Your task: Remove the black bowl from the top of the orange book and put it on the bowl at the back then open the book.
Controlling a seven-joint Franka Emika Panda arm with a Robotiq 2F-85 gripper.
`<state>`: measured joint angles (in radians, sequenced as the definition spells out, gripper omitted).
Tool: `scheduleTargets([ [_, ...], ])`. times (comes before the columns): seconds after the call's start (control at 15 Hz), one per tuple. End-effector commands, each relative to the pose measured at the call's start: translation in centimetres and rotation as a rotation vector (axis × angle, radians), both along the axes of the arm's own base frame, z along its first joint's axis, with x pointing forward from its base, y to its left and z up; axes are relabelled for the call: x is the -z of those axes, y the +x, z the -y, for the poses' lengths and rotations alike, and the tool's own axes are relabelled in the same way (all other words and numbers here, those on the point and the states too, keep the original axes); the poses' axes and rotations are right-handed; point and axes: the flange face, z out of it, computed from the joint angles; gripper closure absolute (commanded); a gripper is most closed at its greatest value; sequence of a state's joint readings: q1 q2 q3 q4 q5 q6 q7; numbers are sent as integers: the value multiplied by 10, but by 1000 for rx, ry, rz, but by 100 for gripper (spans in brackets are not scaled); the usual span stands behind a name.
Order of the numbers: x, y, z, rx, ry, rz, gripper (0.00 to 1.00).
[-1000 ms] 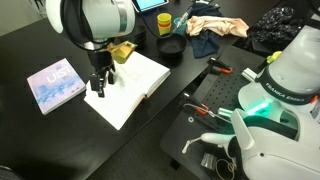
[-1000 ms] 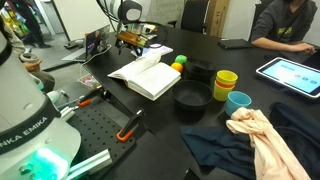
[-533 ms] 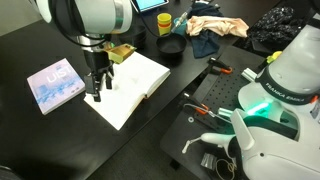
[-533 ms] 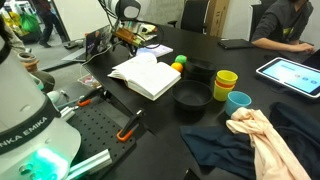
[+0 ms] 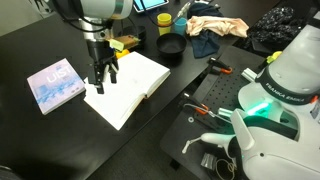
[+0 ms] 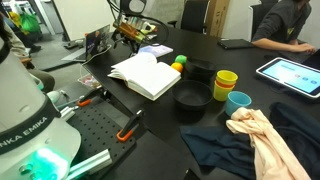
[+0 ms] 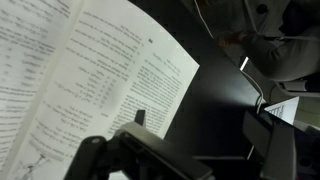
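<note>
Since the book (image 5: 130, 85) lies open, white pages up, with no bowl on it, and a black bowl (image 5: 170, 47) sits well behind it, an exterior view suggests the last step is nearly done; the gripper (image 5: 101, 80) hangs over the book's edge. In an exterior view the book (image 6: 143, 75) lies flat and bare. At the wrist, print fills the left half of the view and the jaws stand wide apart, empty, so the next move is likely a clean lift away.
</note>
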<state>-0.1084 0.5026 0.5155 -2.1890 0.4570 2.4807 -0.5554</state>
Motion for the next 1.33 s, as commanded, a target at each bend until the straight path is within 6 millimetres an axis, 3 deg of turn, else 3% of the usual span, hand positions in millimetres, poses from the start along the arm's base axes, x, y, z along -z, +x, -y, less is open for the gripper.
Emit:
scheduleTargets([
  [0.0, -34, 3, 29, 64, -91, -18, 0],
  [0.27, -61, 9, 66, 145, -209, -17, 0],
  [0.53, -84, 5, 86, 203, -335, -24, 0],
  [0.8, -104, -7, 83, 238, -445, -13, 0],
  [1.27, -116, -29, 65, 307, -545, 22, 0],
])
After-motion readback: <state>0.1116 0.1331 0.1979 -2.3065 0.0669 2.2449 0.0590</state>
